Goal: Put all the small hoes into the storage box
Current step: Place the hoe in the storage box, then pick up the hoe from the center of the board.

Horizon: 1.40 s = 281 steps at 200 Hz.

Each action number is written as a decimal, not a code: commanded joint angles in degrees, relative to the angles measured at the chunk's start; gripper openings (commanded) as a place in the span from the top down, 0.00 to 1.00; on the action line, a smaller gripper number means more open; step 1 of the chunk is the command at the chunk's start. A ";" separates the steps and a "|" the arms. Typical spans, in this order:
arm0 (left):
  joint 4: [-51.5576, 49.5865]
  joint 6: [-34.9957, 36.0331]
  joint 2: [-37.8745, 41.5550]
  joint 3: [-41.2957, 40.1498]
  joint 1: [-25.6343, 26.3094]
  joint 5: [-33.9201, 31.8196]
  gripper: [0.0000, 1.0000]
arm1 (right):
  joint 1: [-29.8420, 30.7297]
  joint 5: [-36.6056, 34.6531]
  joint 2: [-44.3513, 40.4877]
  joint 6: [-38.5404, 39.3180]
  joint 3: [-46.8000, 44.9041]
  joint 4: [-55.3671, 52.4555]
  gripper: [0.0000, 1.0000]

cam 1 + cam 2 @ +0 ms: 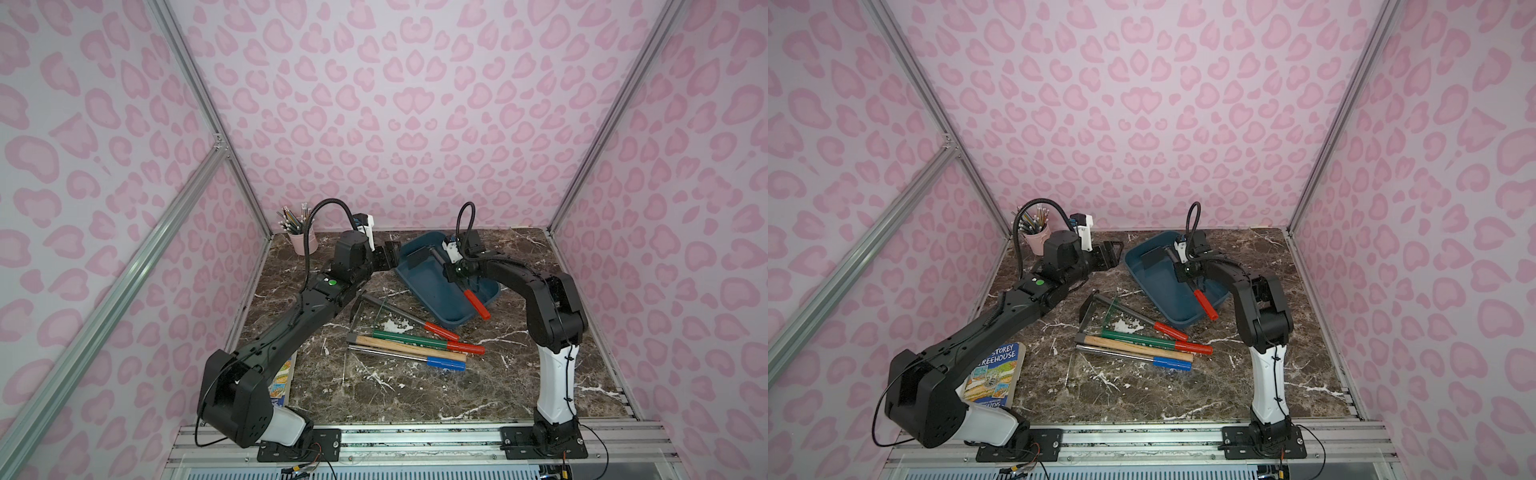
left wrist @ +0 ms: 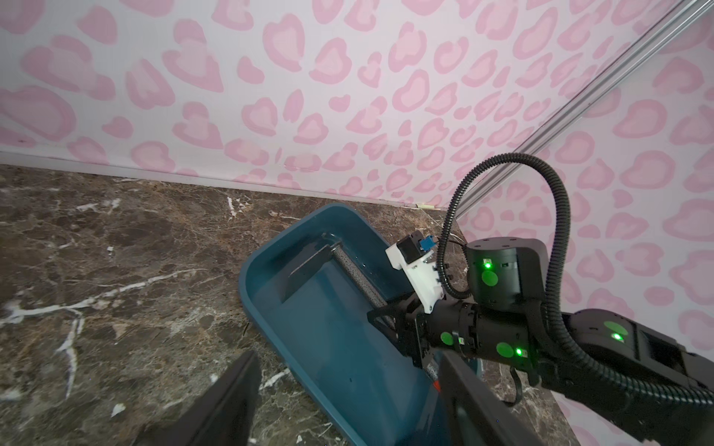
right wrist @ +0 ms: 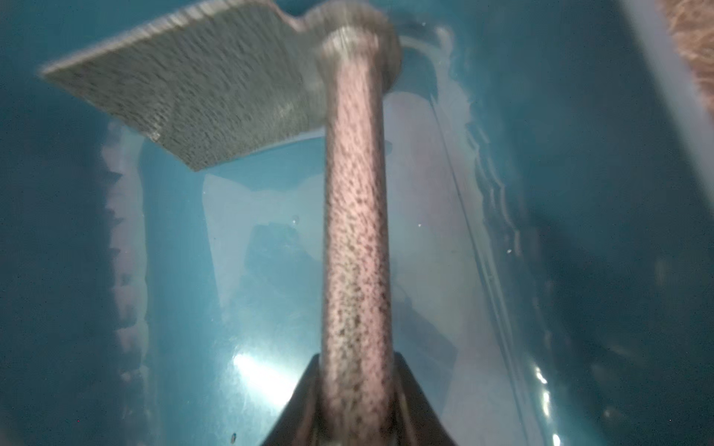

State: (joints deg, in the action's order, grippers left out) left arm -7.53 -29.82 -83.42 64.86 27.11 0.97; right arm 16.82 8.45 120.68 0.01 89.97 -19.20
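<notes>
Over storage box (image 1: pixel 436 303): R arm (image 1: pixel 552 299) arched, end effector (image 3: pixel 357 382) astride hoe (image 3: pixel 353 231).

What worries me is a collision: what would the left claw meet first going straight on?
Probably the storage box: its near wall lies just ahead of the left claw. If it passes above, the right claw around the small hoe; height is unclear.

Just ahead of our left tool (image 2: pixel 347 405), fingers spread, stands the near wall of the storage box (image 2: pixel 257 293); beyond it our right tool (image 2: pixel 382 322), gripping the small hoe (image 2: pixel 309 266), blocks the way. We see bare tabletop (image 2: pixel 116 251) open alongside.
</notes>
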 commanded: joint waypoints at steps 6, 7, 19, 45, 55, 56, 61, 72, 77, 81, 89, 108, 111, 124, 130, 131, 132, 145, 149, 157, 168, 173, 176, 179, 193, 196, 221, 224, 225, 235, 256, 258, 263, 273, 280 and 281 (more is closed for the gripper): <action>2.21 3.55 3.60 -2.28 -0.04 -2.61 0.21 | -0.01 -0.52 -0.53 0.68 0.90 2.00 0.59; 2.19 3.59 3.74 -2.37 -0.04 -2.63 0.21 | -0.02 -0.57 -0.53 0.73 0.90 1.99 0.58; 2.07 4.03 5.11 -3.34 0.00 -3.13 0.19 | 0.14 -1.00 -0.76 0.87 0.85 1.89 0.54; 1.91 3.31 7.57 -5.37 0.02 -4.23 0.04 | 0.47 -2.79 -2.62 1.19 -0.73 3.12 0.38; 1.65 2.98 8.12 -6.01 -0.04 -4.19 0.00 | 0.72 -4.02 -3.73 1.48 -1.81 4.04 0.32; 1.65 2.95 8.20 -6.04 -0.04 -4.16 0.00 | 0.74 -4.12 -3.89 1.52 -1.90 4.20 0.31; 1.46 3.00 8.39 -6.32 -0.03 -3.80 0.01 | 0.94 -4.60 -4.47 1.72 -2.48 4.48 0.30; 1.05 3.08 8.58 -6.54 -0.05 -2.61 0.02 | 1.35 -5.86 -5.68 2.07 -3.36 4.87 0.26; 0.68 2.95 8.62 -6.59 -0.06 -2.19 0.03 | 1.60 -6.52 -6.18 2.22 -3.68 4.96 0.26; 0.47 2.94 8.62 -6.67 0.02 -1.83 0.04 | 1.81 -7.12 -6.60 2.27 -3.95 4.95 0.25; 0.23 2.85 8.69 -6.99 0.01 -1.15 0.04 | 2.26 -8.71 -7.46 2.23 -4.47 4.92 0.22; 0.33 1.99 9.04 -8.24 -0.09 -0.40 0.04 | 3.58 -11.64 -10.01 1.92 -6.41 5.29 0.12; 0.43 1.94 9.13 -8.45 -0.07 -0.24 0.04 | 3.80 -11.96 -10.43 1.92 -6.81 5.43 0.12; 0.63 1.23 9.57 -9.29 -0.08 -0.05 0.04 | 5.15 -14.27 -12.88 1.84 -8.89 6.15 0.05; 0.68 1.09 9.74 -9.60 -0.12 -0.16 0.04 | 5.83 -15.27 -14.13 1.66 -10.09 6.63 0.03; 0.72 1.04 9.75 -9.68 -0.08 -0.17 0.04 | 5.93 -15.37 -14.32 1.66 -10.30 6.72 0.03; 0.74 1.02 9.76 -9.72 -0.06 -0.18 0.04 | 6.07 -15.47 -14.55 1.66 -10.46 6.76 0.02; 0.51 1.09 9.85 -10.15 -0.17 -0.24 0.04 | 7.17 -16.39 -17.13 0.89 -12.41 7.21 0.02; 0.56 1.02 9.94 -10.19 -0.19 -0.14 0.04 | 7.49 -16.51 -17.83 0.54 -13.73 7.12 0.02; 0.50 0.87 10.00 -10.34 -0.26 0.14 0.04 | 8.05 -16.50 -19.23 -0.03 -14.61 6.84 0.01; 0.24 0.57 9.85 -10.47 -0.35 0.63 0.04 | 9.15 -16.40 -21.08 -0.82 -15.55 6.14 0.00; 0.17 0.35 9.85 -10.45 -0.33 0.80 0.04 | 9.70 -16.51 -21.91 -1.23 -16.10 5.90 0.00; 0.16 0.26 9.85 -10.46 -0.35 0.90 0.04 | 10.04 -16.65 -22.30 -1.42 -16.29 5.74 0.00; -0.01 0.17 9.85 -10.51 -0.47 1.01 0.04 | 10.39 -16.70 -22.79 -1.54 -16.59 5.52 0.00; -0.50 -0.35 9.87 -10.54 -0.71 0.93 0.04 | 12.24 -16.08 -24.88 -1.45 -17.19 4.15 0.00; -0.76 -0.45 9.86 -10.54 -0.72 0.77 0.04 | 12.74 -16.02 -25.23 -1.36 -17.30 3.76 0.00; -2.71 -1.64 9.73 -10.66 -1.29 -0.71 0.04 | 16.61 -16.20 -28.78 -0.93 -19.39 2.64 0.00; -2.89 -1.86 9.65 -10.63 -1.43 -0.66 0.04 | 17.00 -15.98 -29.18 -1.05 -19.76 2.60 0.00; -2.95 -1.88 9.66 -10.63 -1.53 -0.60 0.04 | 17.19 -15.90 -29.27 -1.06 -19.89 2.59 0.00; -3.59 -2.71 9.58 -10.71 -2.10 -0.13 0.04 | 18.40 -14.91 -30.65 -1.14 -21.26 2.37 0.00; -4.96 -4.85 9.85 -11.04 -3.15 -0.24 0.04 | 20.07 -12.34 -32.81 -1.24 -23.93 1.42 0.02; -5.09 -5.06 9.92 -11.11 -3.30 -0.33 0.04 | 20.24 -12.08 -32.97 -1.24 -24.20 1.37 0.03; -5.26 -5.66 10.15 -11.26 -3.52 -0.36 0.04 | 20.53 -11.48 -33.34 -1.32 -24.87 1.15 0.04; -5.48 -6.58 10.39 -11.63 -4.24 0.03 0.03 | 21.31 -10.86 -34.07 -1.17 -26.30 1.01 0.07; -5.71 -6.87 10.47 -11.89 -4.62 0.44 0.03 | 21.99 -10.75 -34.70 -0.87 -27.35 0.92 0.09; -5.68 -6.89 10.47 -11.92 -4.66 0.52 0.03 | 22.14 -10.79 -34.76 -0.84 -27.46 0.92 0.09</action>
State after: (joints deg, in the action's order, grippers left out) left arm -12.47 -33.78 -73.54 53.52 23.42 1.06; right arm 37.26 -4.75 87.70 -0.62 64.88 -17.19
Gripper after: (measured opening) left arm 0.969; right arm 0.931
